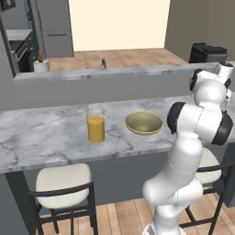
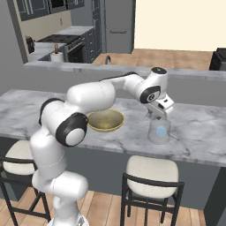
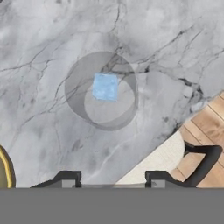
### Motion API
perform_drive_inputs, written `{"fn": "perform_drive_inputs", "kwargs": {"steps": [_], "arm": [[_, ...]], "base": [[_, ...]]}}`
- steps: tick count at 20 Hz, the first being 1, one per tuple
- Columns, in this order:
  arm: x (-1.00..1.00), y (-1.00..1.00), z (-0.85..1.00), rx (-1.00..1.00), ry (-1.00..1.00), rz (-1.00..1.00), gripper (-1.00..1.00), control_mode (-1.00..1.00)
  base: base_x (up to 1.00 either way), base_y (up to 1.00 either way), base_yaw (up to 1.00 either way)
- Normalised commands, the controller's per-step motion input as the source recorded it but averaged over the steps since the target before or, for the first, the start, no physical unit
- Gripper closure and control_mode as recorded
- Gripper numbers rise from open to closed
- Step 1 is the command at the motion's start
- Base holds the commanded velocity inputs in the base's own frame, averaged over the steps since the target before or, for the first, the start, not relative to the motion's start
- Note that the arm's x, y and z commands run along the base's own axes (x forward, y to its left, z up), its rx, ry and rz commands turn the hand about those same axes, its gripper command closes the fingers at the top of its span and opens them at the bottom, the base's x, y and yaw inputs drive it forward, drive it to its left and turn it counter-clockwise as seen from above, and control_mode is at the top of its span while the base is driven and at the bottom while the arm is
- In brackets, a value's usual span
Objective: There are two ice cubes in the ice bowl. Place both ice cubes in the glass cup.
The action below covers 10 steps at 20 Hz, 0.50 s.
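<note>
The gripper (image 2: 160,120) hangs directly above the glass cup (image 2: 159,131), which stands on the marble counter (image 2: 198,128) to the right of the ice bowl (image 2: 106,120) in the right base view. In the hand view the two dark fingertips (image 3: 68,178) stand apart at the bottom edge, and nothing is seen between them; the jaws are near the wide end of their travel and hold nothing.

One ice cube (image 3: 105,86), pale blue, lies inside the glass cup (image 3: 101,90); the hand view looks down through the round rim and shows the cube toward the upper left of the cup's bottom. The right base view also shows the pale blue cube (image 2: 161,131) low in the clear tumbler. If a second cube is there, the pictures do not let one tell it.

The ice bowl (image 1: 143,123), olive-gold and shallow, sits on the counter (image 1: 46,133) and its inside looks bare in the left base view. A tall glass with orange liquid (image 1: 96,124) stands to the left of the bowl, near it but apart. A thin yellow arc of the bowl's rim (image 3: 6,168) shows at the lower left edge of the hand view. Stools with pale cushions (image 2: 153,171) stand in front of the counter, on the wooden floor (image 2: 110,207).
</note>
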Motion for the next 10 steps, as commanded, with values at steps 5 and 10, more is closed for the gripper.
{"fn": "perform_drive_inputs", "kwargs": {"steps": [5,10], "arm": [[0.17,-0.16,-0.01,0.0,0.0,0.0,1.0,-1.0],[0.19,-0.15,-0.05,0.0,0.0,0.0,1.0,-1.0]], "base": [[0.0,0.0,0.0],[0.0,0.0,0.0]]}}
